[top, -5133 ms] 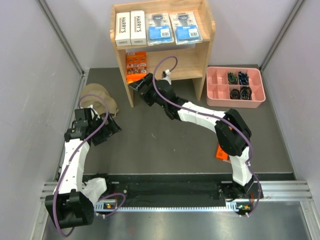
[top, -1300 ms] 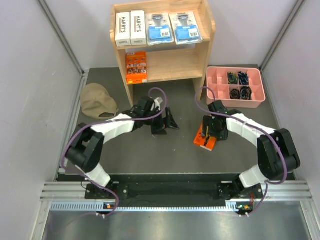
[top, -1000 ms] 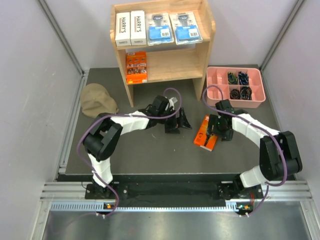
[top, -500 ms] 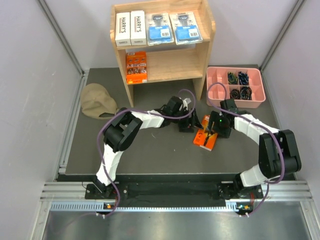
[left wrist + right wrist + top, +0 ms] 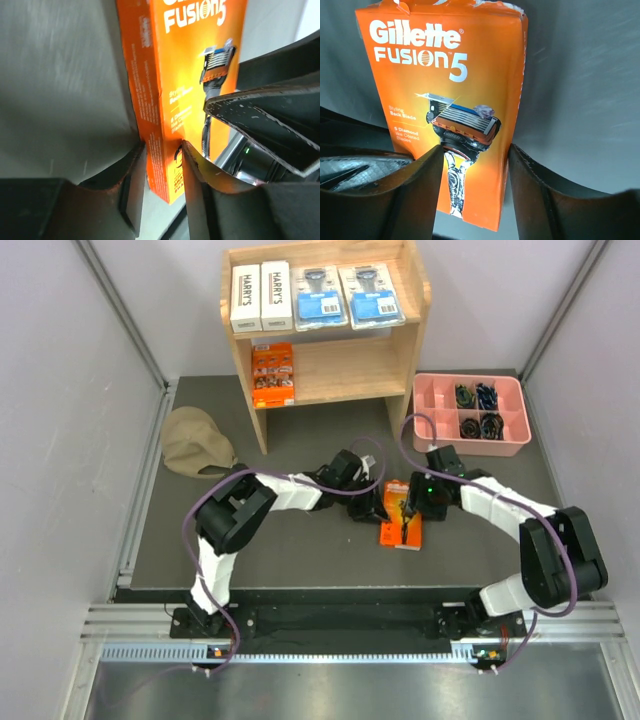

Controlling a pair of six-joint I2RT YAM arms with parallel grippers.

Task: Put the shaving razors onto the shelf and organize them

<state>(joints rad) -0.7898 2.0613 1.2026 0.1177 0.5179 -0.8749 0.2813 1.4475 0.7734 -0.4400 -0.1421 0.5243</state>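
An orange razor pack (image 5: 401, 526) lies on the dark mat between both grippers. My left gripper (image 5: 377, 505) (image 5: 162, 165) is shut on its lower edge, one finger on each face of the pack (image 5: 195, 60). My right gripper (image 5: 411, 506) (image 5: 472, 165) straddles the pack's (image 5: 445, 75) right edge. Its left finger lies over the pack's face, and a thin gap shows at the right finger. On the shelf (image 5: 345, 365), two white Harry's boxes (image 5: 261, 297) and two blue blister packs (image 5: 345, 295) lie on top. Another orange pack (image 5: 272, 375) sits on the lower tier.
A pink compartmented tray (image 5: 470, 447) with small dark items stands right of the shelf. A tan cap (image 5: 195, 443) lies on the mat at the left. Grey walls close in both sides.
The left arm reached right to the pack and its jaws closed on it. The right jaws narrowed around its right edge. The pack shifted left and settled flatter.
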